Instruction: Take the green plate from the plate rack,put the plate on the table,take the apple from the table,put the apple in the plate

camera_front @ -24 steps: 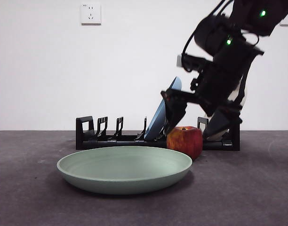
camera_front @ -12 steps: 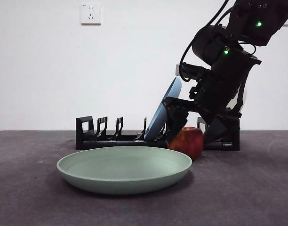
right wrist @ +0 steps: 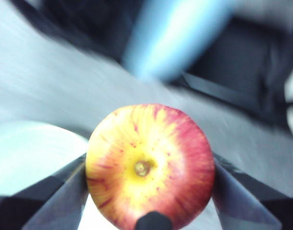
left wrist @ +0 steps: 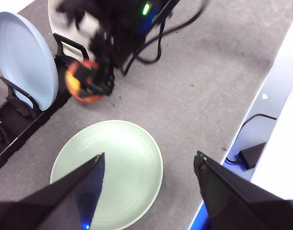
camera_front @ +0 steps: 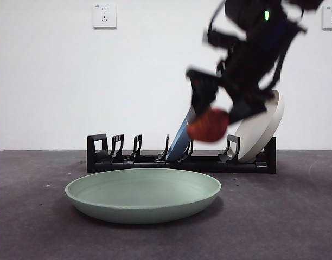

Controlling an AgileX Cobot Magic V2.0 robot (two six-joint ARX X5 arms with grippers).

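Observation:
The green plate (camera_front: 143,194) lies flat on the table (camera_front: 36,227), in front of the black plate rack (camera_front: 155,160). It also shows in the left wrist view (left wrist: 108,172). My right gripper (camera_front: 214,116) is shut on the red and yellow apple (camera_front: 208,125) and holds it in the air above the rack, beyond the plate's right rim. The apple fills the right wrist view (right wrist: 149,165) between the two jaws. It shows from above in the left wrist view (left wrist: 84,85). My left gripper (left wrist: 149,165) is open and empty, high above the green plate.
A blue plate (camera_front: 182,135) and a beige plate (camera_front: 261,130) stand in the rack; both show in the left wrist view. The table's edge, cables and a power brick (left wrist: 252,153) lie past the plate there.
My right gripper closed on the apple where it sat on the table beside the plate and has lifted it well clear. The green plate has not moved.

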